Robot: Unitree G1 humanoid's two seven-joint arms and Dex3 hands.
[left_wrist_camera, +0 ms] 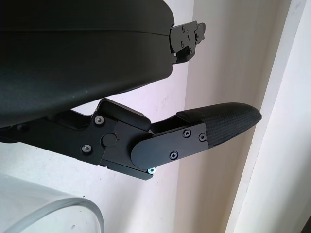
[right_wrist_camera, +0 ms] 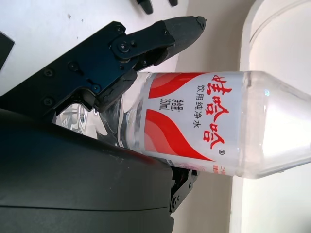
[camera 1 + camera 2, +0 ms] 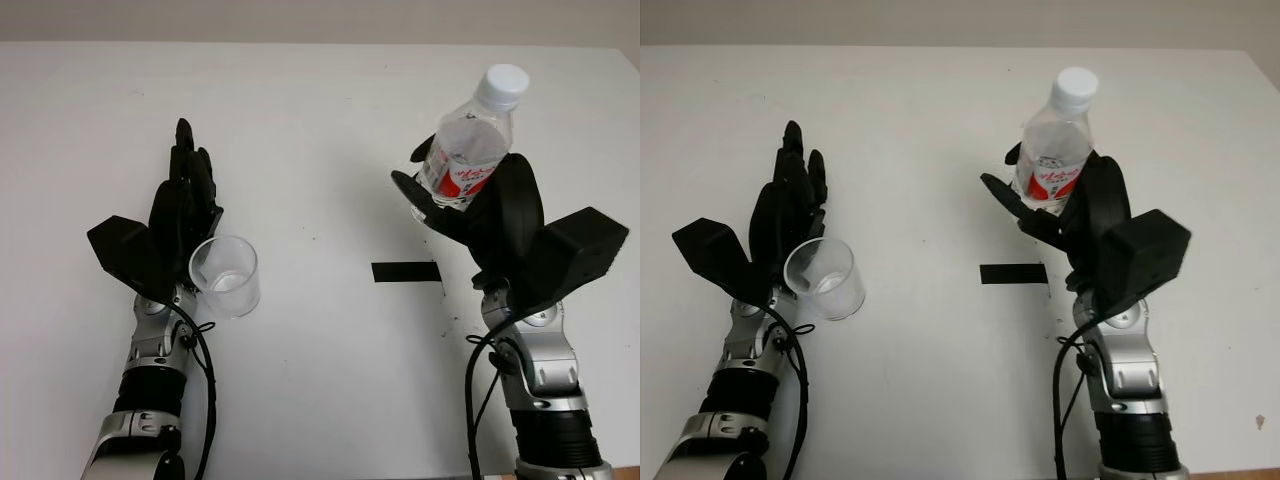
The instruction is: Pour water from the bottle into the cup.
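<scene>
Two hands reach forward over the white table (image 3: 320,120). The right hand (image 3: 490,215) stands raised, fingers wrapped around the upright capped bottle (image 3: 468,150). The left hand (image 3: 180,215) is open just beside the clear cup (image 3: 225,277), fingers pointing forward.

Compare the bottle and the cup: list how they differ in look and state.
The bottle wears a white cap and a red and white label; the cup is open-topped and plain. The bottle is gripped by the right hand; the cup stands on the table beside the open left hand. The bottle is taller than the cup. Both are clear plastic.
</scene>
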